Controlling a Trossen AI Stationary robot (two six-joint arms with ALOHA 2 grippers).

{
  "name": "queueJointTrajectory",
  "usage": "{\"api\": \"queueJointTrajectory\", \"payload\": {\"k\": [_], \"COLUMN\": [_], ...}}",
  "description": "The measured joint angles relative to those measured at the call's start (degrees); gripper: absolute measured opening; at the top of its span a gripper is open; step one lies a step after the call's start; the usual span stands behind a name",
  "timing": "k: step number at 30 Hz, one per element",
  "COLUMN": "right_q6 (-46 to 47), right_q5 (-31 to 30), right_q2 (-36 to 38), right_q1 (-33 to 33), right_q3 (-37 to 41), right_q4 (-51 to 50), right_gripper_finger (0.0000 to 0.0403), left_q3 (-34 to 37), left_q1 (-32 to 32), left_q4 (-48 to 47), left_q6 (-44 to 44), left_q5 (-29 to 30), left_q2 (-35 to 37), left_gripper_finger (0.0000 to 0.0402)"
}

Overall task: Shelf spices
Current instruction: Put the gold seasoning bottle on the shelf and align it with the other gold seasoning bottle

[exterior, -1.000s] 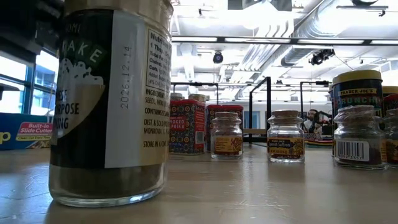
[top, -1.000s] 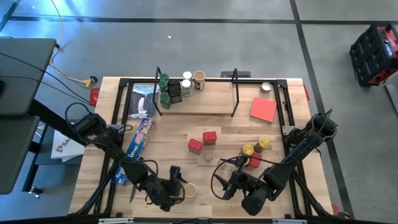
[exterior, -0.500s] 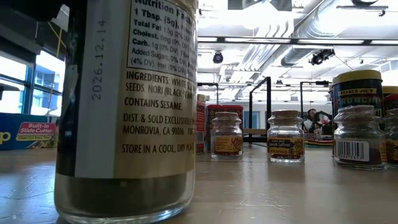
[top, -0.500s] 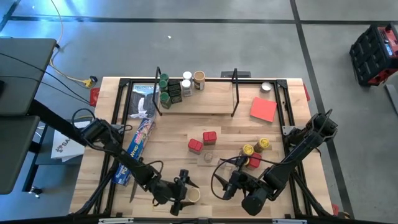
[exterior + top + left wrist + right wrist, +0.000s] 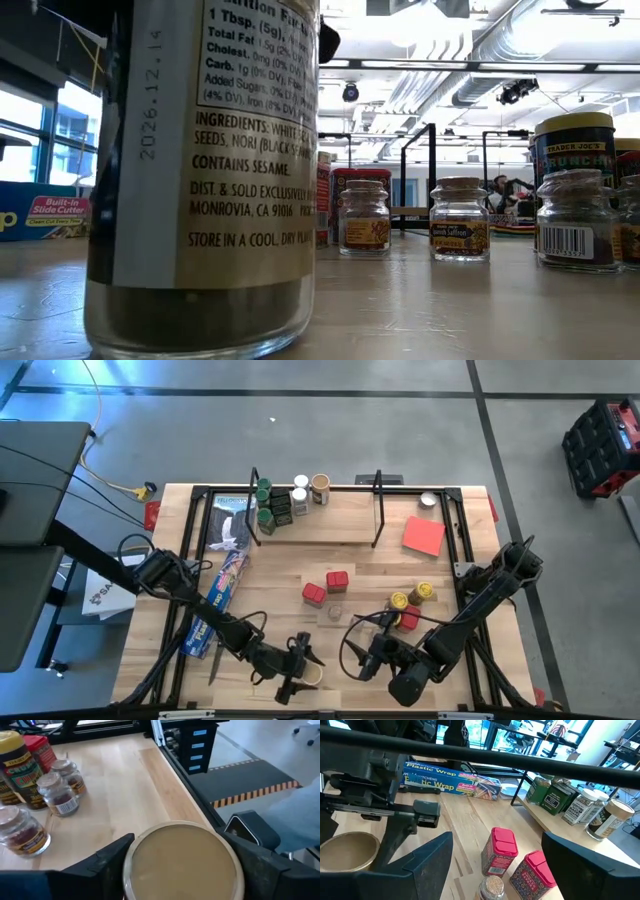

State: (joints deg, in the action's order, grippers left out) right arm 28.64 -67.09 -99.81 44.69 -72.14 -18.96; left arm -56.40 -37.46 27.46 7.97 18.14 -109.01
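Since a second ago the left gripper [image 5: 298, 671] has swung from beside the tan-lidded jar [image 5: 311, 670] to straddle it at the table's near edge, and the jar's label now fills more of the low view. That jar [image 5: 182, 860] stands upright, long axis vertical, lid up, with a dark fingertip [image 5: 112, 855] on each side; the jaws are narrowing around it, and whether they already grip I cannot tell. Through its glass [image 5: 205, 300] a greenish-grey seasoning fills the bottom. Nearby stand two red square tins [image 5: 326, 587], small clear jars [image 5: 363, 218] holding reddish spice, and yellow-lidded jars [image 5: 411, 596]. The right gripper [image 5: 372, 657] waits close by, jaws wide and empty. Several jars [image 5: 288, 500] already stand on the shelf [image 5: 340, 520]
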Motion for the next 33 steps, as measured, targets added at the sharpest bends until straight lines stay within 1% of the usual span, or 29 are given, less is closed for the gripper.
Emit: {"api": "queueJointTrajectory", "payload": {"k": [3, 6, 9, 12, 14, 16, 18, 22, 26, 29, 31, 33], "right_q6": [1.0, 1.1, 1.1, 1.1, 1.5, 2.4, 2.8, 2.8, 3.0, 3.1, 3.0, 3.0], "right_q5": [0.0, 0.1, 0.0, -0.6, -0.7, -0.8, -0.9, -0.8, -0.8, -0.8, -0.8, -0.8], "right_q2": [0.0, 0.0, 0.0, 0.0, 0.0, 0.0, 0.0, 0.0, 0.0, 0.0, 0.0, 0.0], "right_q1": [0.0, 0.1, 0.3, 0.4, 0.4, 0.4, 0.4, 0.4, 0.4, 0.4, 0.4, 0.4], "right_q3": [0.0, 0.0, 0.0, 0.0, 0.0, 0.0, 0.0, 0.0, 0.0, 0.0, 0.0, 0.0], "right_q4": [-0.1, -0.2, -0.3, -0.7, -1.4, -2.3, -2.7, -2.9, -3.0, -3.1, -3.1, -3.1], "right_gripper_finger": [0.0300, 0.0300, 0.0300, 0.0300, 0.0300, 0.0300, 0.0300, 0.0300, 0.0300, 0.0300, 0.0300, 0.0300], "left_q3": [0.0, 0.0, 0.0, 0.0, 0.0, 0.0, -0.7, -3.6, -6.5, -7.1, -7.0, -7.0], "left_q1": [0.8, 1.6, 1.5, 0.9, 0.5, 0.0, -0.7, -1.9, -2.1, -1.9, -1.5, -1.0], "left_q4": [-0.1, -0.7, -3.3, -8.2, -10.3, -10.4, -10.9, -17.6, -28.7, -33.1, -34.6, -34.2], "left_q6": [2.7, 7.9, 13.7, 23.5, 30.0, 32.3, 31.2, 30.3, 34.8, 38.1, 37.6, 34.0], "left_q5": [1.5, 5.6, 13.9, 23.6, 28.9, 32.3, 34.9, 38.8, 40.3, 40.2, 38.2, 33.7], "left_q2": [0.1, 0.3, 0.8, 1.9, 2.6, 3.2, 3.2, 3.2, 3.1, 3.1, 3.1, 3.1], "left_gripper_finger": [0.0267, 0.0266, 0.0266, 0.0266, 0.0266, 0.0267, 0.0272, 0.0276, 0.0278, 0.0279, 0.0280, 0.0280]}}
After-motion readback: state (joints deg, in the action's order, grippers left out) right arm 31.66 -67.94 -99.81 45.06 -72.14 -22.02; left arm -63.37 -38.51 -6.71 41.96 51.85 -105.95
